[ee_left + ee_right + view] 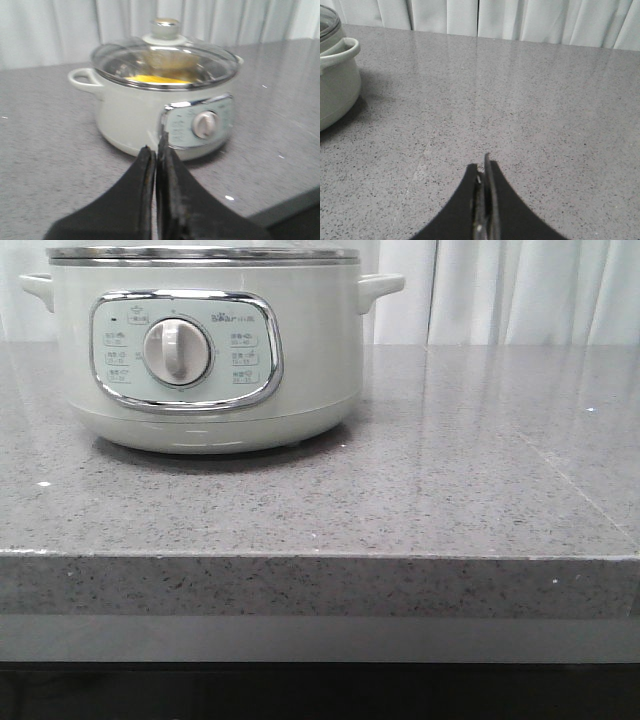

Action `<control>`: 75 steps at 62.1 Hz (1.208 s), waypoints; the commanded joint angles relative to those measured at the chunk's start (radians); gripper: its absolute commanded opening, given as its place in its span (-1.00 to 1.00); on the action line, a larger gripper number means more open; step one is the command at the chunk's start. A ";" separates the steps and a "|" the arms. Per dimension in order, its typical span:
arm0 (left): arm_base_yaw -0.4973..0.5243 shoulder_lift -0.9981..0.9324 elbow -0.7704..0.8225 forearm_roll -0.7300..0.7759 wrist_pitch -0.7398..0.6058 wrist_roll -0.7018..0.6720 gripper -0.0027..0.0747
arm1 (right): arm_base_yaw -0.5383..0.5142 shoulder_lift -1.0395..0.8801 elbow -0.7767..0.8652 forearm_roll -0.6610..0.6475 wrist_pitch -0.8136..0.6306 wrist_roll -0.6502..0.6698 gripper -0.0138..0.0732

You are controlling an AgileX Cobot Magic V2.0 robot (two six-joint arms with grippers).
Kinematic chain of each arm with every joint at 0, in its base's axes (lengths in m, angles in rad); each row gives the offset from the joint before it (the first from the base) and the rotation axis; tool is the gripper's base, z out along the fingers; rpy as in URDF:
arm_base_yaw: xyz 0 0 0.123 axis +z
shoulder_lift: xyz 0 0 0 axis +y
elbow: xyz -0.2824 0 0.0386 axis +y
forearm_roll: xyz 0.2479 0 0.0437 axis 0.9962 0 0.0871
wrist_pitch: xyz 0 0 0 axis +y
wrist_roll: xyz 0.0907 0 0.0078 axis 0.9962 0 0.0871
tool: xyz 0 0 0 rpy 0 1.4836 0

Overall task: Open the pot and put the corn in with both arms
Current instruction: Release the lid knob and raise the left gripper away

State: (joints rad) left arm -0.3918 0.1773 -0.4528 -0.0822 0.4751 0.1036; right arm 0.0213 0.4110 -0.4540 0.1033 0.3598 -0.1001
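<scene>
The pale grey-green pot stands at the left of the grey counter, its dial facing me. In the left wrist view the pot has its glass lid on, and the yellow corn shows inside through the glass. My left gripper is shut and empty, a short way in front of the pot. My right gripper is shut and empty over bare counter, to the right of the pot. Neither gripper shows in the front view.
The grey speckled counter stretches to the right of the pot, with its front edge near me. White curtains hang behind it.
</scene>
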 commanded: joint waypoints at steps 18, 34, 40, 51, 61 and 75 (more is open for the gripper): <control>0.311 -0.187 0.250 0.006 -0.195 -0.002 -0.98 | -0.008 0.001 -0.026 0.000 -0.078 -0.007 -0.83; 0.369 -0.207 0.438 -0.001 -0.343 -0.010 -0.98 | -0.008 0.001 -0.026 0.000 -0.078 -0.007 -0.83; 0.369 -0.207 0.458 -0.001 -0.330 -0.010 -0.98 | -0.008 0.001 -0.026 0.000 -0.077 -0.007 -0.83; 0.369 -0.207 0.460 -0.001 -0.336 -0.010 -0.98 | -0.008 0.001 -0.026 0.000 -0.077 -0.007 -0.83; 0.369 -0.207 0.460 -0.001 -0.336 -0.010 -0.98 | -0.008 0.001 -0.026 0.000 -0.077 -0.007 -0.83; 0.369 -0.205 0.460 -0.001 -0.336 -0.010 -0.98 | -0.008 0.001 -0.026 0.000 -0.077 -0.007 -0.83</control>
State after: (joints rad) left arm -0.0249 -0.0056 0.0062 -0.0753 0.2235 0.1018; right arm 0.0213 0.4110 -0.4524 0.1033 0.3598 -0.1001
